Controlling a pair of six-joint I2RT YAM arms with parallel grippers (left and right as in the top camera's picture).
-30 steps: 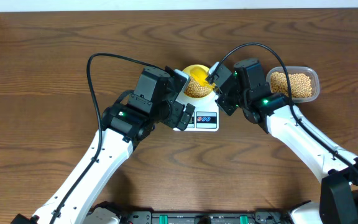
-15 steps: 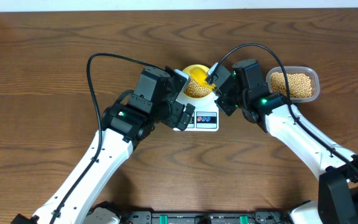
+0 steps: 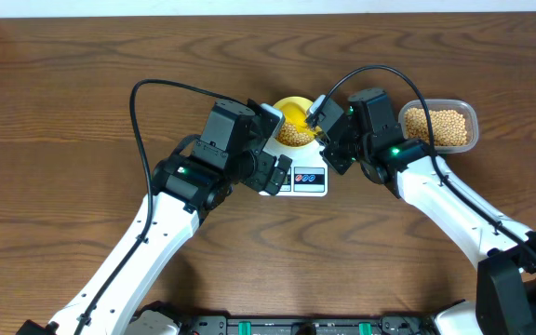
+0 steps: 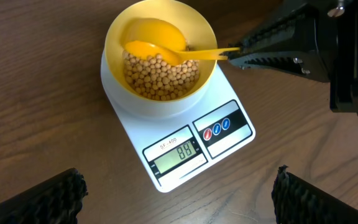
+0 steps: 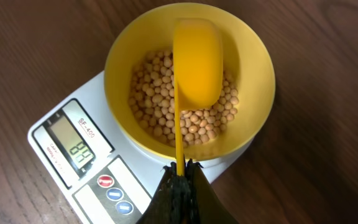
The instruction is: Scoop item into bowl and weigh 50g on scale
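My left pincer (image 4: 179,198) hovers spread wide over the white flat digital scale (image 4: 166,127), whose display reads 84. On its platform sits the small round pale-yellow bowl (image 4: 194,22), with tan round beans (image 4: 160,78) inside. My right pincer (image 5: 180,171) pinches the yellow plastic scoop (image 4: 157,43) by its handle, head over the beans. Far right is a clear plastic tub (image 3: 438,126).

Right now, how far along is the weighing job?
Done: bowl sits on the scale, holding beans. In hand: right pincer shut on the scoop, its head inside the bowl. Left: display seems to read above fifty, so beans likely must come out.
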